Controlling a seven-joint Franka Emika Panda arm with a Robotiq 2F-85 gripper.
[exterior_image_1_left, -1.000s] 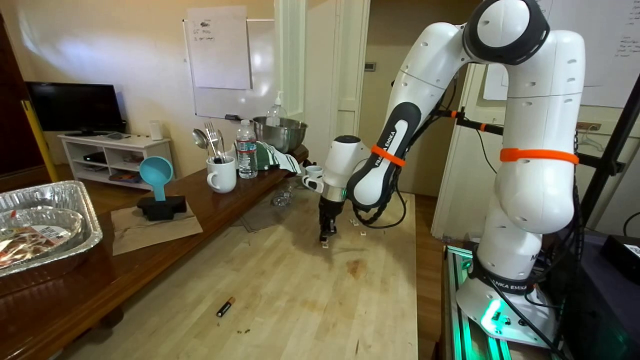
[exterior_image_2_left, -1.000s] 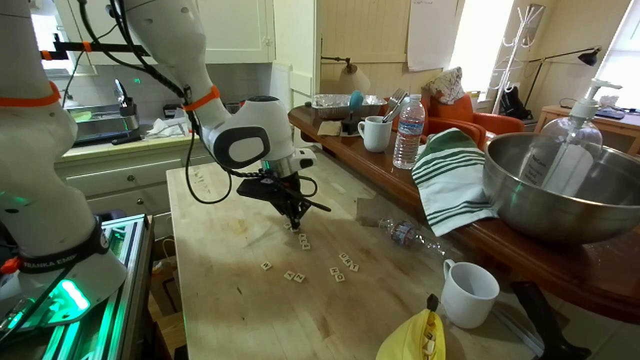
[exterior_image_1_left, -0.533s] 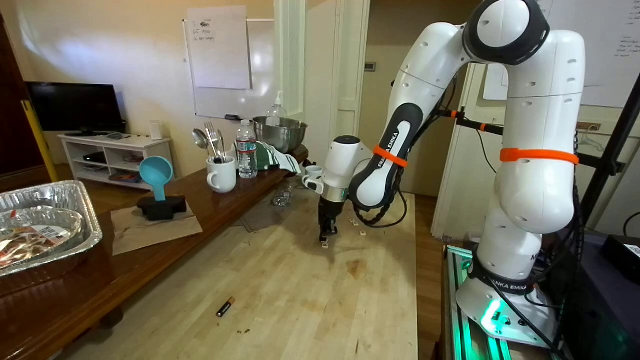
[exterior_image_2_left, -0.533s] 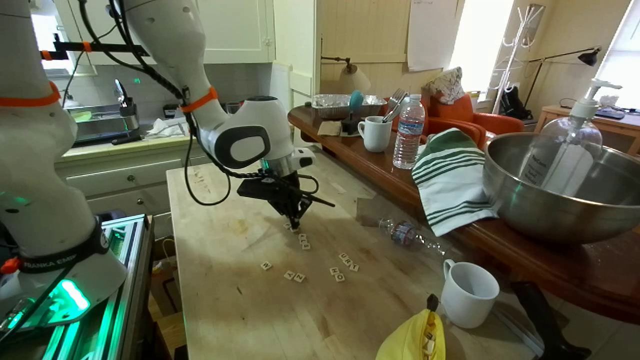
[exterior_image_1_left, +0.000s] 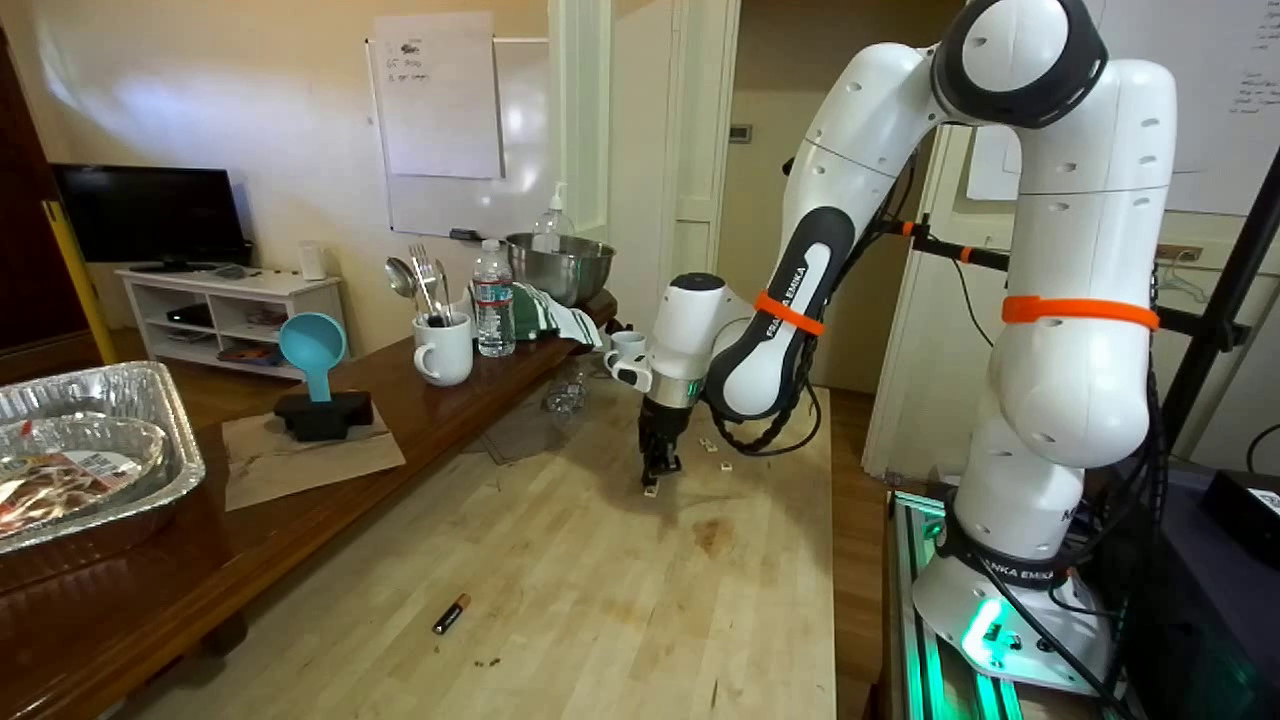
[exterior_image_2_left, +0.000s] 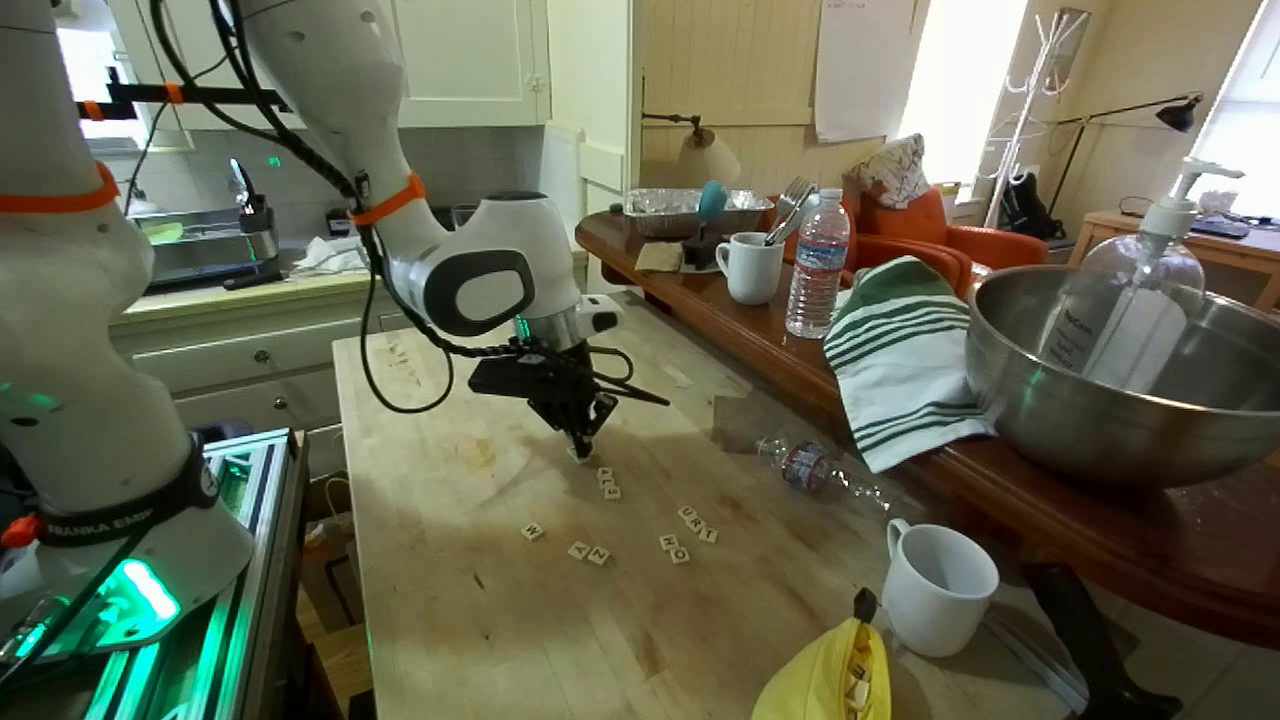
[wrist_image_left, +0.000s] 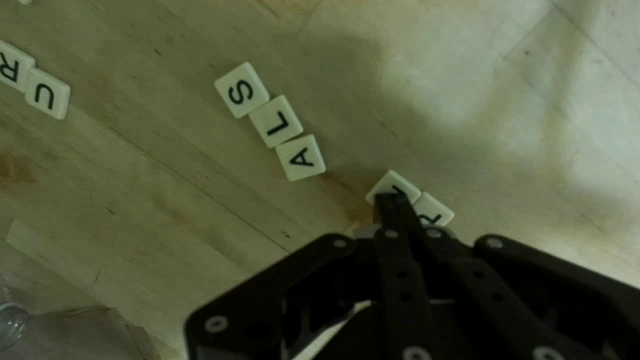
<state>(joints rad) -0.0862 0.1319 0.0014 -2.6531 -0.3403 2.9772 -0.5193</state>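
Robotiq gripper (wrist_image_left: 393, 198): fingers together, apparently empty | Scrabble-style letter tile (wrist_image_left: 391, 182): on wooden tabletop (wrist_image_left: 165, 215), partly hidden by fingertips, contact unclear | step: likely nudging it | next move calls for light, precise pressure, sparing neighbouring tile (wrist_image_left: 436, 206)

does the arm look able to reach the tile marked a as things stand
Probably yes: the tile marked A lies uncovered close to the gripper, with nothing standing between them, though the gripper looks shut and would likely need opening.
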